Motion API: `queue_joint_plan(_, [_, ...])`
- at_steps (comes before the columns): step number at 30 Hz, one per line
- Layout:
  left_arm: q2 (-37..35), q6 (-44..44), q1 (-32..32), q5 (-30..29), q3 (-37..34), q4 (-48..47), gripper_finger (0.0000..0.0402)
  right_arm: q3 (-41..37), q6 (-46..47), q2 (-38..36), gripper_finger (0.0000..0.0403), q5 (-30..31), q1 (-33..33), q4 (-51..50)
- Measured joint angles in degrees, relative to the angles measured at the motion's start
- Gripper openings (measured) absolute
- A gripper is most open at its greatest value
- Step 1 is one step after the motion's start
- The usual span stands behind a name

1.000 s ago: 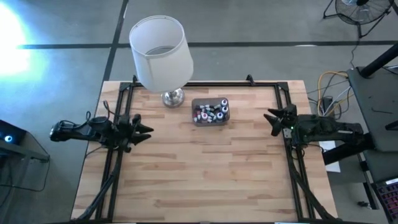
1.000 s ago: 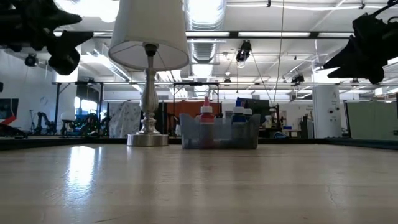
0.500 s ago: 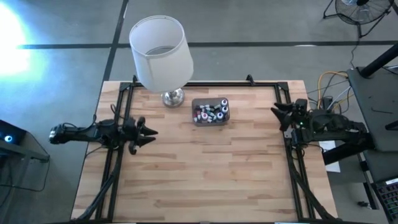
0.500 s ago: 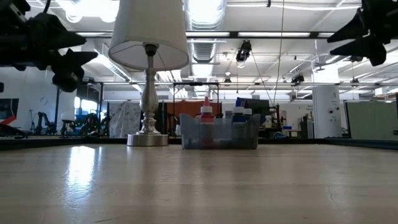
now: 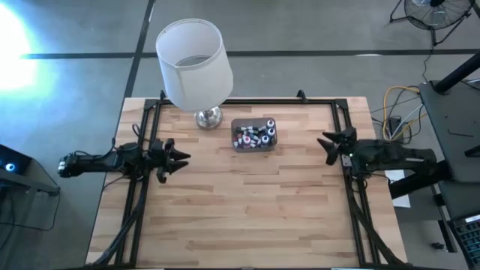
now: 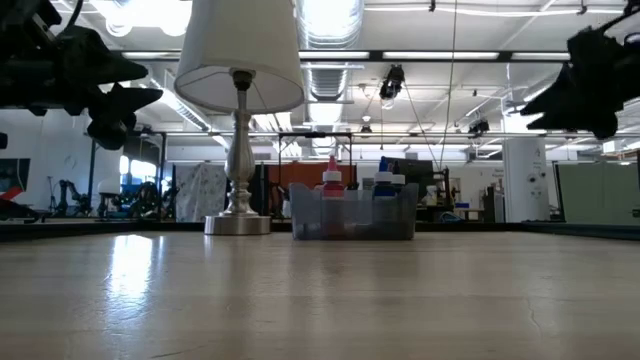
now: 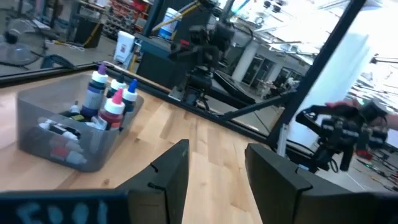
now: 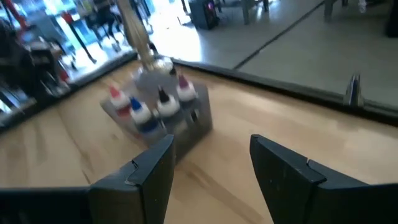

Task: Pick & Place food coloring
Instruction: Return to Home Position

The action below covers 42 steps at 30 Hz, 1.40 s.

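**A:** Where is everything?

**B:** The food coloring [image 5: 254,136] sits in the grey box [image 5: 235,145] beside the lamp [image 5: 193,64]. At opposite edges of the surface [image 5: 247,210], the left fingers [image 7: 169,176] and right fingers [image 8: 146,177] are apart, empty.

**A:** Any risk?

**B:** An inward swing might knock box or lamp.

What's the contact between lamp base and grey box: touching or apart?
Apart. The low view shows a gap between the lamp base and the grey box. The high view agrees.
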State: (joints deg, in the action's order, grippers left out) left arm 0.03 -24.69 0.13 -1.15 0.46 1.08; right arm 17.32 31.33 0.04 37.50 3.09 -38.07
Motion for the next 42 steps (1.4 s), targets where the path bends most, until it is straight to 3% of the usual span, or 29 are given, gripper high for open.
queue_joint_plan(5, [0.0,0.0,1.7,-0.1,0.0,0.0,0.0135,-6.2,0.0,0.0,0.0201,0.0,0.0,0.0])
queue_joint_plan(9, [0.0,0.0,1.9,-0.1,-0.1,0.1,0.0135,-6.8,-0.7,0.4,0.0201,-3.1,0.0,6.8])
queue_joint_plan(15, [0.0,0.0,2.2,-0.3,-0.1,0.3,0.0135,-9.2,-0.9,0.0,0.0201,-3.0,0.0,13.9])
queue_joint_plan(19, [0.3,0.0,2.2,-0.2,0.0,0.3,0.0135,-12.4,-1.1,0.2,0.0201,-3.2,0.0,25.5])
queue_joint_plan(22, [0.3,0.0,2.2,-0.2,0.0,0.3,0.0135,-16.8,-1.5,-0.1,0.0201,-3.1,-0.1,43.1])
queue_joint_plan(42, [1.0,0.0,2.2,-0.2,0.0,0.4,0.0135,-16.8,-3.2,-0.1,0.0201,-4.9,-1.3,43.0])
